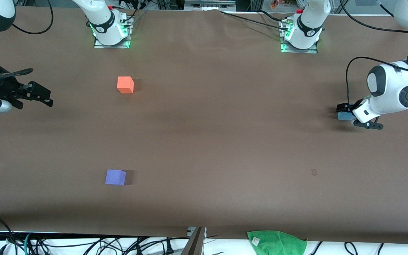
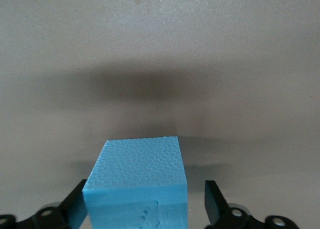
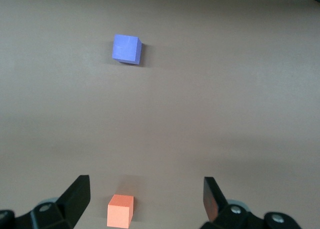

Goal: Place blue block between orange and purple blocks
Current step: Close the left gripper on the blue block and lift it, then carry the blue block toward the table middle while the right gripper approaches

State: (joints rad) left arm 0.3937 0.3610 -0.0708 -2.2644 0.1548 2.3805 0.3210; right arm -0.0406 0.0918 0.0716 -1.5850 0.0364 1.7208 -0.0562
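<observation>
The blue block sits on the table at the left arm's end, partly hidden by the left gripper. In the left wrist view the blue block lies between the open fingers of the left gripper. One finger touches it and the other finger stands apart from it. The orange block and the purple block sit toward the right arm's end, the purple one nearer the front camera. The right gripper is open and empty and hangs over the table at that end. The right wrist view shows the right gripper, the orange block and the purple block.
A green cloth lies at the table's front edge. A small mark is on the brown table cover. Cables hang along the front edge.
</observation>
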